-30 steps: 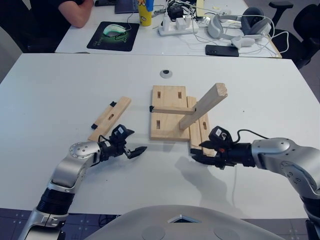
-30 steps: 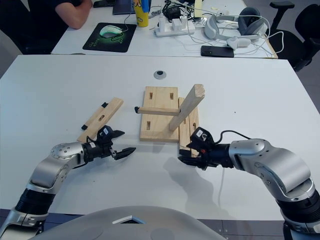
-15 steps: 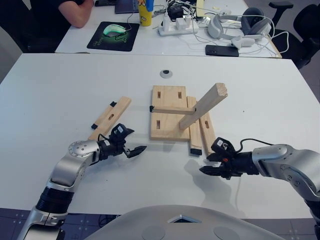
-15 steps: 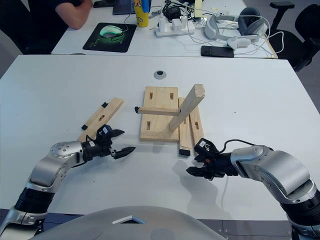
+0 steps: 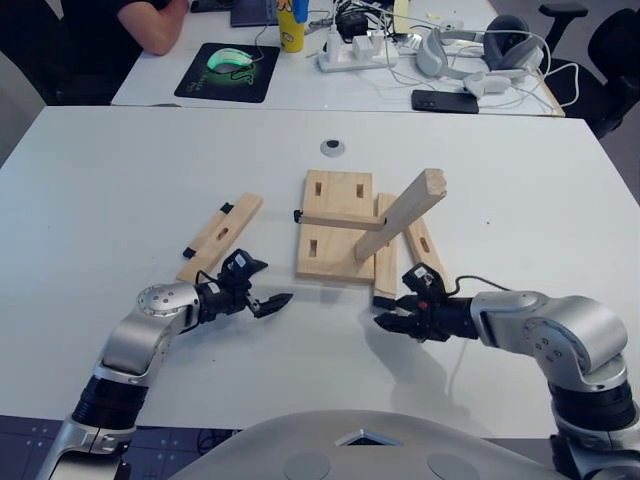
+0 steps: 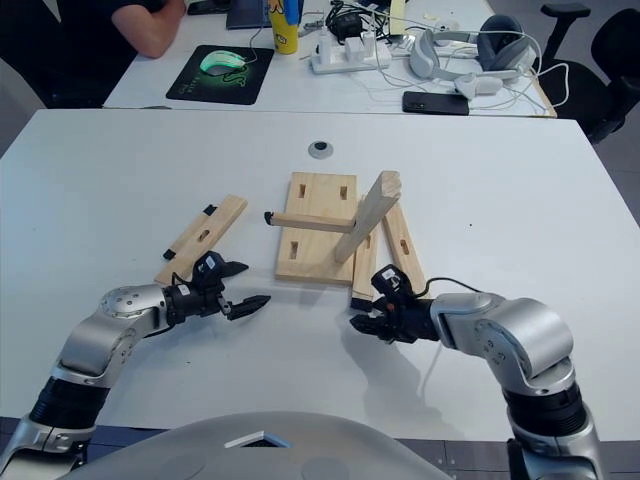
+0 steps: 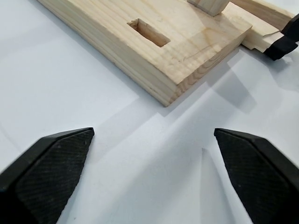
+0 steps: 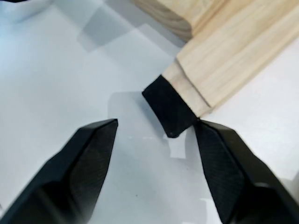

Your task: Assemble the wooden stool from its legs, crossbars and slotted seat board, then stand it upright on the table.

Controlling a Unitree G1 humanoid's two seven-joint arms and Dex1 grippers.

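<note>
early going, i judge: on the white table (image 5: 120,180) the slotted seat board (image 5: 337,262) lies flat. over its right edge a tilted leg (image 5: 400,215) carries a crossbar (image 5: 335,220), two flat legs (image 5: 385,270) lie just right of it, and a loose leg (image 5: 222,235) lies well to its left. the left gripper (image 5: 270,285) gapes wide and the right gripper (image 5: 388,310) is part open, both empty near its front edge. a cluttered desk (image 5: 330,85) stands beyond the board.
</note>
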